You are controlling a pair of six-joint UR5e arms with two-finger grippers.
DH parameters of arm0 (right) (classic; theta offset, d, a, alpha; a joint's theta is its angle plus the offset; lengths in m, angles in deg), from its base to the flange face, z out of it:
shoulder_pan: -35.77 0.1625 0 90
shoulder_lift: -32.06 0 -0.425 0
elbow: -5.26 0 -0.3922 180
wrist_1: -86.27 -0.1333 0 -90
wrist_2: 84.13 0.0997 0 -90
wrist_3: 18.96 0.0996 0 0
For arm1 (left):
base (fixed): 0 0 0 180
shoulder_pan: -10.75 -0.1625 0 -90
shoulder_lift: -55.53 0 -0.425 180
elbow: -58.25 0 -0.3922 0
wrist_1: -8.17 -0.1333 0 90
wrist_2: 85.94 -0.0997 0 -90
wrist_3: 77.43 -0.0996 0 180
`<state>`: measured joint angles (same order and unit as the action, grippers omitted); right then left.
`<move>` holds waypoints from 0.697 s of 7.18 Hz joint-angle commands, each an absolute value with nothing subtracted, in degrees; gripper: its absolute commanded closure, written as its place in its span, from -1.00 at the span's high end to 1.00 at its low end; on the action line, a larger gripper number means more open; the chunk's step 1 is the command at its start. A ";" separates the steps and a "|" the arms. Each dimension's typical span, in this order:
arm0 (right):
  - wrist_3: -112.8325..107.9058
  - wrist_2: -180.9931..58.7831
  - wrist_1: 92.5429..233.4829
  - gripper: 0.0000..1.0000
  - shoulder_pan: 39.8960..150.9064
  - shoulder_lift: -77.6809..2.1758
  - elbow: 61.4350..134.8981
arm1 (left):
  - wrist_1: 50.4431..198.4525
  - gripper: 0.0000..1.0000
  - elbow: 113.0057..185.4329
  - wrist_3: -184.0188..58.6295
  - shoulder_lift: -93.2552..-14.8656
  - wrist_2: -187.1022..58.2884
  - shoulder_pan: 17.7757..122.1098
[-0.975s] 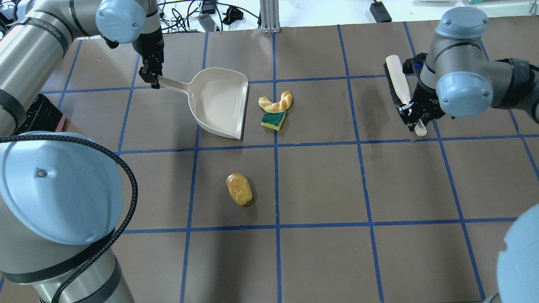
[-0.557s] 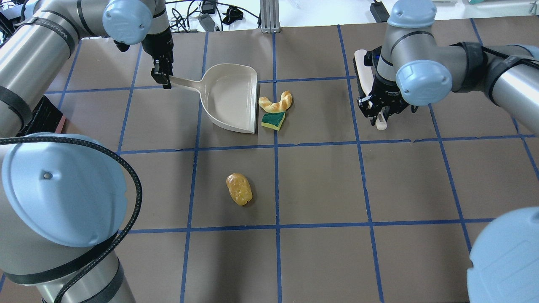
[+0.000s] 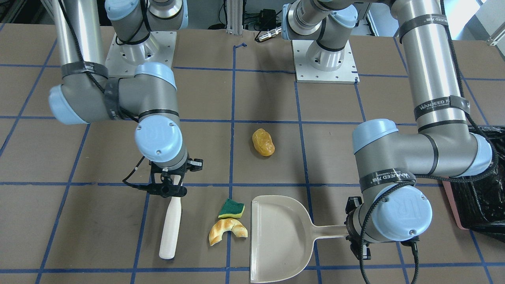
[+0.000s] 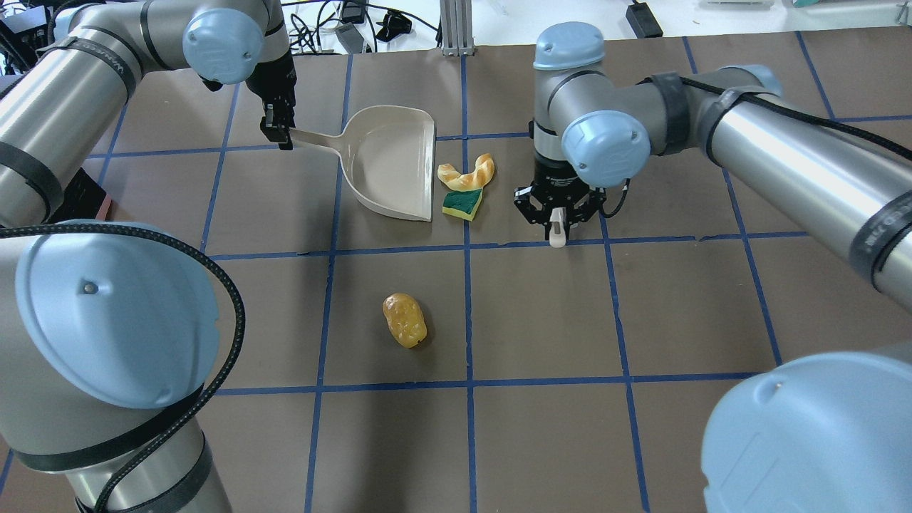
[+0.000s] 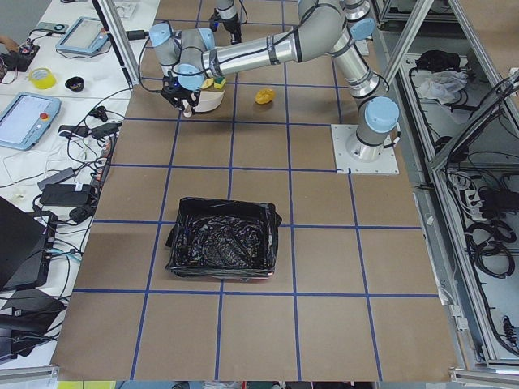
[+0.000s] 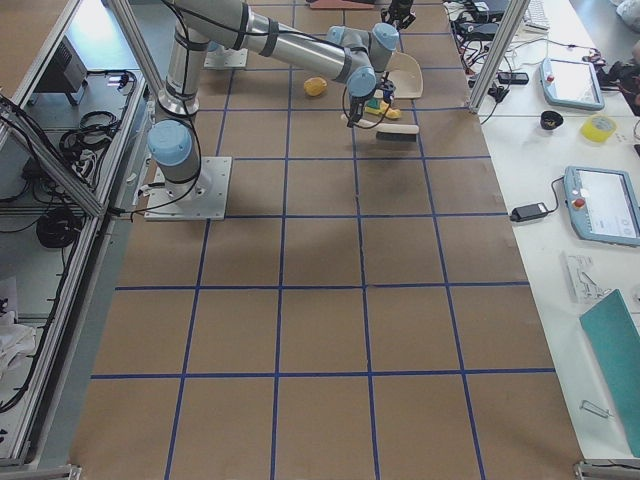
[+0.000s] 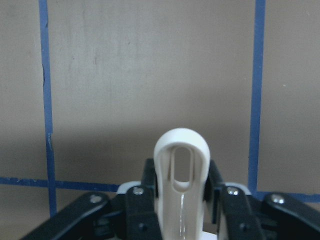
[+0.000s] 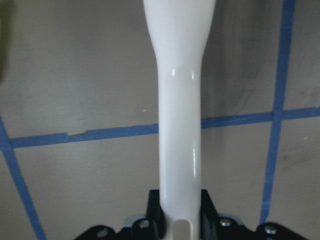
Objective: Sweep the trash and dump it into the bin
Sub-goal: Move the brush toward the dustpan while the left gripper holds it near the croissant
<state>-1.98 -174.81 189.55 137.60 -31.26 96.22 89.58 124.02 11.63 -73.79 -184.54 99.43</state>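
Note:
The croissant-like bread point(image 4: 467, 173) and the green-topped sponge point(image 4: 462, 204) lie side by side just right of the open mouth of the beige dustpan point(image 4: 392, 164). The potato-like lump point(image 4: 405, 320) lies apart, nearer the robot. My left gripper point(image 4: 278, 135) is shut on the dustpan handle point(image 7: 181, 165). My right gripper point(image 4: 557, 222) is shut on a white brush handle point(image 3: 170, 225), a little right of the sponge; its wrist hides most of the brush from overhead. The black-lined bin point(image 5: 223, 247) stands far to my left; its pink side point(image 3: 453, 205) shows in the front view.
The table is brown with blue tape grid lines point(image 4: 468, 313). My left arm's elbow point(image 3: 394, 161) hangs over the space between dustpan and bin. Cables and boxes point(image 4: 356, 28) lie beyond the table's far edge.
My right arm has carried the brush far to the left, from the table's right side to just beside the sponge. The dustpan has shifted slightly right, closer to the bread.

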 commanded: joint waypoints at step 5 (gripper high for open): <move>11.53 -168.59 194.89 -0.97 148.00 -27.53 93.96 | 88.34 -1.00 129.87 13.89 -73.23 -182.63 99.69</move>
